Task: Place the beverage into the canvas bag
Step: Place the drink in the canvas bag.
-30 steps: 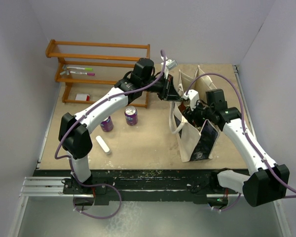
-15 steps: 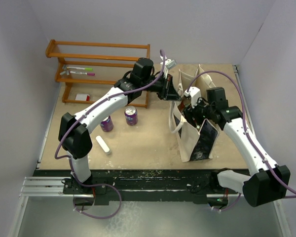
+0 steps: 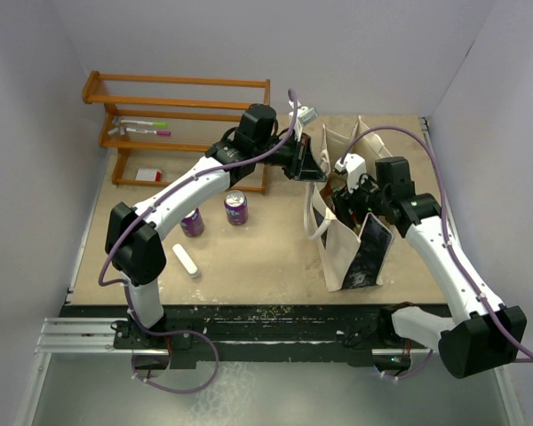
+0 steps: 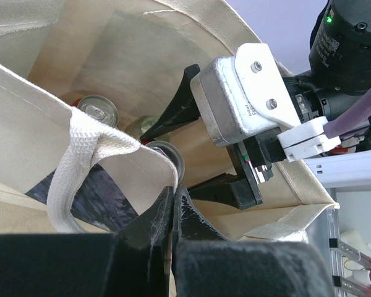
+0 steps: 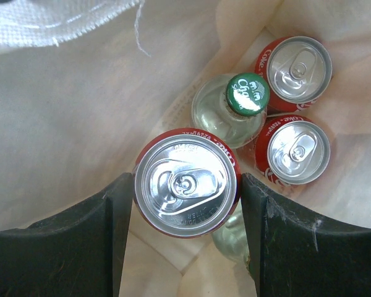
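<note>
The canvas bag (image 3: 351, 257) stands upright right of centre, its dark print facing the front. My left gripper (image 3: 313, 169) is shut on the bag's left rim (image 4: 111, 154), pinching the cloth beside a handle. My right gripper (image 3: 345, 191) reaches down into the bag's mouth. In the right wrist view both its fingers press the sides of a red beverage can (image 5: 185, 182), held upright above the bag's bottom. Below it lie two more red cans (image 5: 298, 65) (image 5: 297, 148) and a green-capped clear bottle (image 5: 247, 94).
Two purple cans (image 3: 236, 207) (image 3: 192, 222) stand on the table left of the bag. A white oblong object (image 3: 186, 261) lies nearer the front. A wooden rack (image 3: 178, 106) with pens sits at the back left. Walls close in both sides.
The right arm has shifted slightly to the right and back, its wrist still over the bag's mouth. The left arm has not moved.
</note>
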